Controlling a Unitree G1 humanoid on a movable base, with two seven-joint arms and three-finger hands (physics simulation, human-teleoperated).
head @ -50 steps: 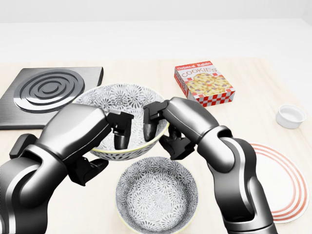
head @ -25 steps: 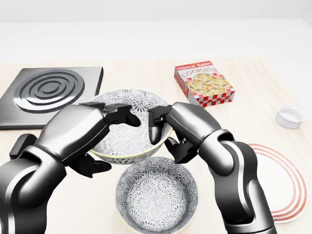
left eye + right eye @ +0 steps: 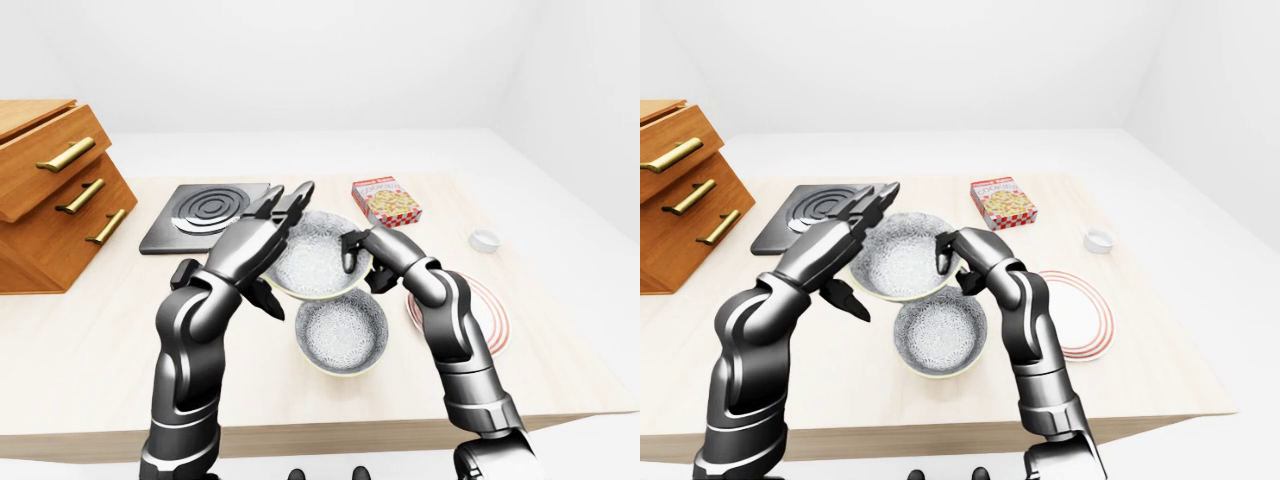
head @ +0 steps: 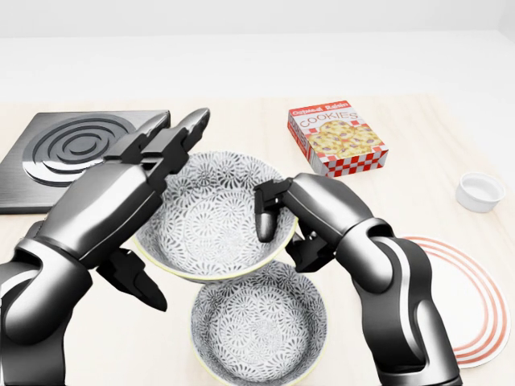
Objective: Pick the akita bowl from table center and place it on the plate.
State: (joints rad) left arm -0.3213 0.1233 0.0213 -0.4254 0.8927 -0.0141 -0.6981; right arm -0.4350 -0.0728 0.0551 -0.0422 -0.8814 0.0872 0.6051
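Transfer looked underway. Head view: right hand [image 4: 278, 213] pinched the rim of the raised akita bowl [image 4: 211, 217], above a second bowl [image 4: 259, 322]; left hand [image 4: 153, 161] splayed open beside it. Right-eye view: plate [image 3: 1082, 318] lay rightward, so carrying across probably came next.

In the head view, the raised bowl [image 4: 211, 217] sits centre, overlapping a second bowl [image 4: 259, 323] below; plate [image 4: 467, 299] lower right, cookie box [image 4: 337, 138] upper right, burner [image 4: 72, 153] upper left.
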